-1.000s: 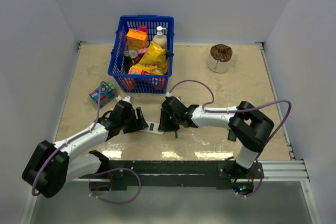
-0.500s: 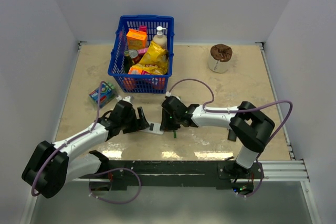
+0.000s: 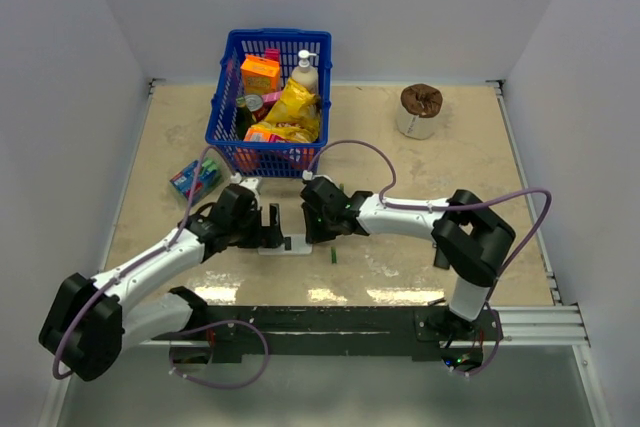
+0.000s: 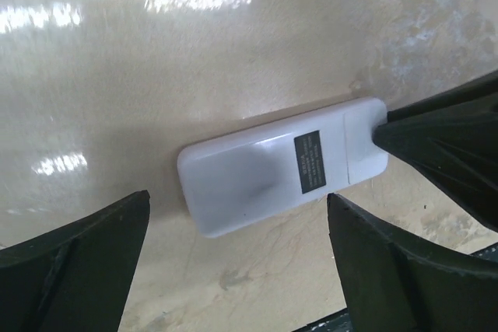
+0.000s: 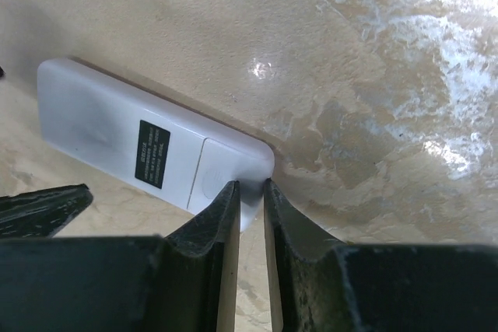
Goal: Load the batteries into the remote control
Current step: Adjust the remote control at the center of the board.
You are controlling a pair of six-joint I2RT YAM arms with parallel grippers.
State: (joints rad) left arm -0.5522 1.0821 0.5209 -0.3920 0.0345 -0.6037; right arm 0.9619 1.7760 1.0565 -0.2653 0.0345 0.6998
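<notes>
White remote control (image 4: 284,165) lies flat between the fingers of the wide-open left claw (image 4: 237,200). The right claw (image 5: 249,186), nearly closed, holds its end. A hard push could slide it away

Both arms are seen stretched low toward the centre of the overhead frame, angled inward. The left gripper (image 4: 239,200) is held wide open; the right gripper (image 5: 249,192) is drawn nearly closed, fingertips almost meeting.
</notes>
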